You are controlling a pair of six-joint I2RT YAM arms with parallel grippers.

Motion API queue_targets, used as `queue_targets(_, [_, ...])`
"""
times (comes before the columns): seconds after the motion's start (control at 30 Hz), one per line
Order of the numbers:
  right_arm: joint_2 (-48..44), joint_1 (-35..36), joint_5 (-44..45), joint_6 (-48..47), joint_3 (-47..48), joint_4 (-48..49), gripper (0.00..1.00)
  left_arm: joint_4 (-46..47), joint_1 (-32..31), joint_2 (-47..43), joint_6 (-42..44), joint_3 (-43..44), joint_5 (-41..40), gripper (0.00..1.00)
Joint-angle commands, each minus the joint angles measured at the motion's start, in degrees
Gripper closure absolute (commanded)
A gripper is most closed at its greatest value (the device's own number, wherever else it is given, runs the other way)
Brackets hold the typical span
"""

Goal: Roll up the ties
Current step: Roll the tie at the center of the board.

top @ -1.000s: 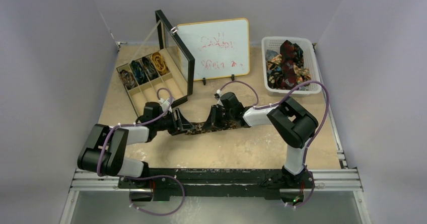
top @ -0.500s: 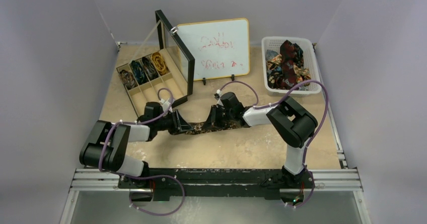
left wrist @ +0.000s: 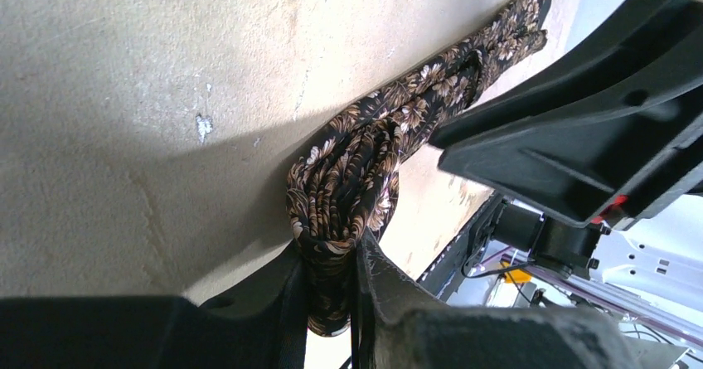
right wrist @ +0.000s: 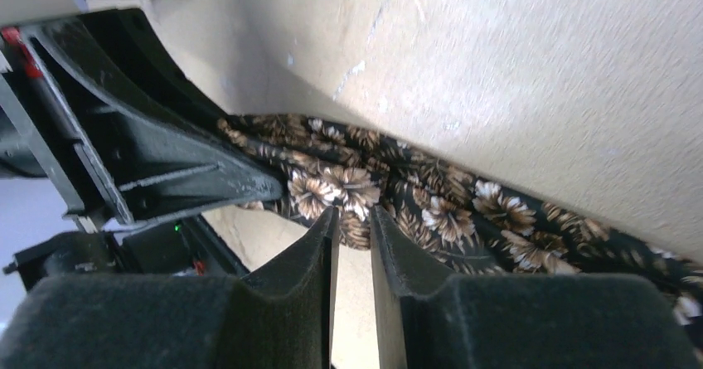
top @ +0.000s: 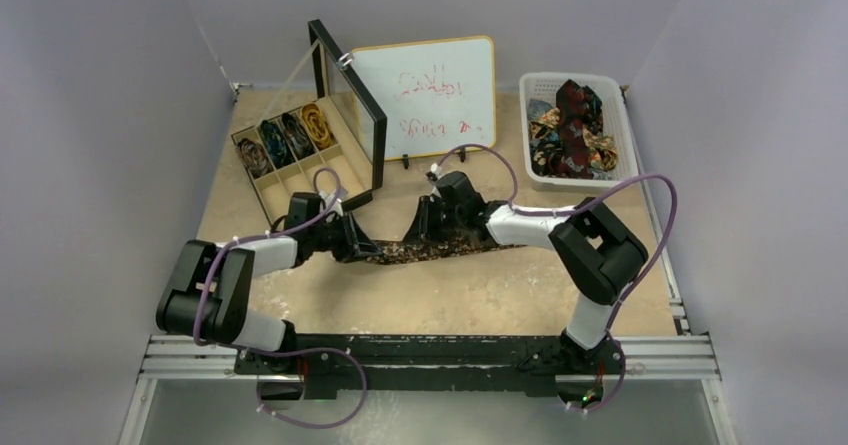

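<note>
overhead and wrist views, tie-rolling cell. brown floral tie (top: 455,248) lies on the counter (top: 480,300), about midway between its near and far edges. the tie's long axis runs left to right, with the right end tipped slightly toward the far side. left claw (left wrist: 332,261) is closed down on the tie's left end, with a bunched fold of cloth pinched between its fingers (the fold bulges just beyond the tips). right claw (right wrist: 352,220) sits over the same strip just right of the left claw, the two nearly facing each other. its fingers stand only a narrow slit apart with the tips at the tie's edge, and whether any cloth is caught in that slit cannot be told. most of the tie's length trails away to the right, past the right claw. judged from this layout, the roll should start at the pinched left end and travel rightward along the long axis. the left claw, nearer that end, is placed to turn the coil while the right claw steadies the strip. rolled ties (top: 285,135) sit in the divided box (top: 300,190) at far left. loose ties (top: 570,130) fill the white basket (top: 625,137) at far right.
</note>
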Motion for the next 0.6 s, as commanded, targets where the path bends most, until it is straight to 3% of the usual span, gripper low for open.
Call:
queue_targets(0.0, [-0.43, 0.02, 9.97, -3.51, 4.01, -8.02, 0.79, -4.57, 0.26, -1.9, 0.97, 2.57, -1.86, 0.92])
queue_targets(0.2, [2.02, 0.08, 14.42, -3.99, 3.32, -9.11, 0.83, -7.3, 0.26, -3.69, 0.14, 3.5, -3.09, 0.92])
queue_targets(0.57, [-2.15, 0.85, 8.64, -1.1, -2.57, -5.91, 0.84, -16.09, 0.23, -5.43, 3.52, 4.95, -5.21, 0.93])
